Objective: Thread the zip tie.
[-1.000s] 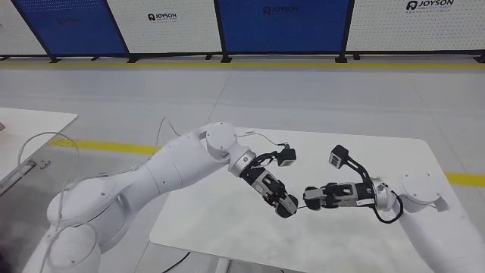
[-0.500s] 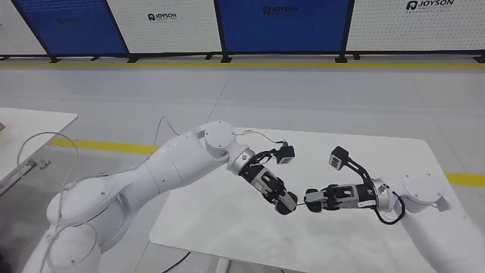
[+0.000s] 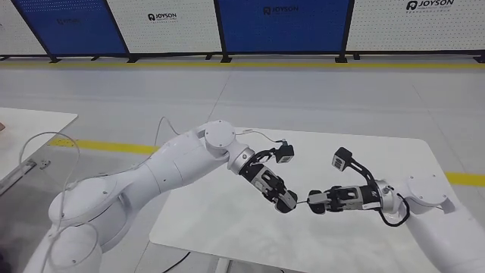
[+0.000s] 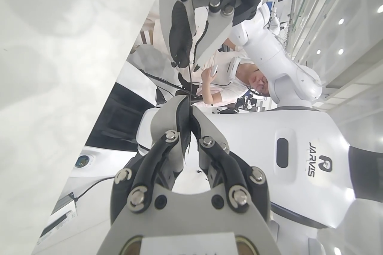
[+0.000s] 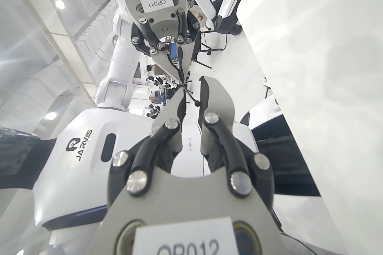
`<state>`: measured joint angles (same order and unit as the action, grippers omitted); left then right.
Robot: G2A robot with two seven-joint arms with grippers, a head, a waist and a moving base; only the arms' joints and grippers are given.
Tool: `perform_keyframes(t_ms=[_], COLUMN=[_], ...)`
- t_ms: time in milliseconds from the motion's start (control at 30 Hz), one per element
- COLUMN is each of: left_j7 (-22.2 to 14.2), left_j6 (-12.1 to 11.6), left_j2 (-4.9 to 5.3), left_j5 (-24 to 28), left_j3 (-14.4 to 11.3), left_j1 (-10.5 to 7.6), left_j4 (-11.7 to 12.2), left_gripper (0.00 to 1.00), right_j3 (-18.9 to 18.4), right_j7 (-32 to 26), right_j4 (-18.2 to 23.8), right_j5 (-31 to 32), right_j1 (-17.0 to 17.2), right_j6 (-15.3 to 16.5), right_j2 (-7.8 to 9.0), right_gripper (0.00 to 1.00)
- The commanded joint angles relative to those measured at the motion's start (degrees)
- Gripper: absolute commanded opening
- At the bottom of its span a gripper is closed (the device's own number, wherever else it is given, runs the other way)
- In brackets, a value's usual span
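Above table (image 3: 220, 224), left hand (image 4: 189, 102) pinches zip tie (image 4: 190, 79), right hand (image 5: 192, 88) seemingly ajar.

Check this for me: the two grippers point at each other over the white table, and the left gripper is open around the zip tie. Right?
Not quite. The left gripper is shut on the zip tie, pinching the thin black strap, as the left wrist view shows. The rest holds: it and the right gripper point at each other over the white table.
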<state>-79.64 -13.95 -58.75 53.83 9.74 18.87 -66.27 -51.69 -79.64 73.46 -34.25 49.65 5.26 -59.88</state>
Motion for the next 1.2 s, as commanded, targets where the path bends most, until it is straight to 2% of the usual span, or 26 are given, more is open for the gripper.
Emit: perform_keyframes(t_ms=[0,33,233,267,300,400,433,500,600,667,700,733,767,833,900,1167], left_j7=[0.0,0.0,0.0,0.0,0.0,0.4,2.2,4.4,9.3,14.9,17.5,21.4,25.6,30.8,30.9,30.9], left_j6=[0.0,0.0,0.1,0.1,0.1,-0.2,0.2,0.6,1.3,0.6,0.0,-0.4,-0.3,0.8,3.1,3.1], left_j2=[-0.11,-0.16,-0.38,-0.4,-0.42,-0.44,-0.41,-0.31,0.38,1.05,1.31,1.59,1.9,2.33,2.51,2.51], left_j5=[0.0,0.0,0.1,-0.1,-0.2,-1.0,-1.7,-2.2,0.1,1.7,1.4,1.4,2.4,1.6,2.3,2.3], left_j3=[0.0,0.0,0.0,0.0,0.0,0.7,1.2,1.9,4.4,6.6,7.3,8.2,9.2,10.1,10.4,10.4], left_j1=[0.0,0.0,0.08,0.05,0.03,0.01,0.09,0.48,1.56,2.45,2.89,3.43,4.56,5.62,6.5,6.5], left_j4=[0.2,0.3,0.8,0.9,1.0,2.3,2.9,2.7,4.8,7.8,8.6,10.0,10.9,12.0,11.9,11.9], left_gripper=[0.0,0.0,0.0,0.24,0.98,1.0,1.0,1.0,1.0,1.0,1.0,1.0,1.0,1.0,1.0,1.0], right_j3=[0.1,0.1,0.5,0.5,0.4,-0.1,-0.5,-1.1,-2.6,-3.8,-4.2,-4.6,-5.0,-5.6,-6.3,-6.5], right_j7=[0.0,0.0,0.0,0.0,0.0,0.0,0.6,1.9,4.1,5.2,5.5,5.6,5.6,5.7,5.8,5.8], right_j4=[0.1,0.1,0.2,0.1,0.1,-0.3,-0.7,-1.1,-1.3,-1.4,-1.2,-1.0,-0.7,-0.4,-0.2,-0.2], right_j5=[-0.1,-0.1,0.0,-0.1,-0.2,-0.6,-0.7,-0.7,-1.1,-1.9,-2.1,-2.3,-2.4,-2.8,-3.6,-3.8], right_j1=[0.0,-0.1,-0.3,-0.3,-0.3,-0.3,-0.2,0.1,0.7,1.4,1.7,2.1,2.4,3.0,3.5,3.6], right_j6=[0.0,0.0,0.0,0.1,0.1,0.3,0.2,-0.3,-0.9,-1.2,-1.2,-1.2,-1.3,-1.4,-1.4,-1.4], right_j2=[0.14,0.19,0.45,0.47,0.5,0.6,0.65,0.73,0.95,1.15,1.23,1.3,1.4,1.51,1.59,1.6], right_gripper=[0.03,0.0,0.0,0.0,0.0,0.0,0.0,0.0,0.0,0.0,0.0,0.0,0.0,0.0,0.0,0.0])
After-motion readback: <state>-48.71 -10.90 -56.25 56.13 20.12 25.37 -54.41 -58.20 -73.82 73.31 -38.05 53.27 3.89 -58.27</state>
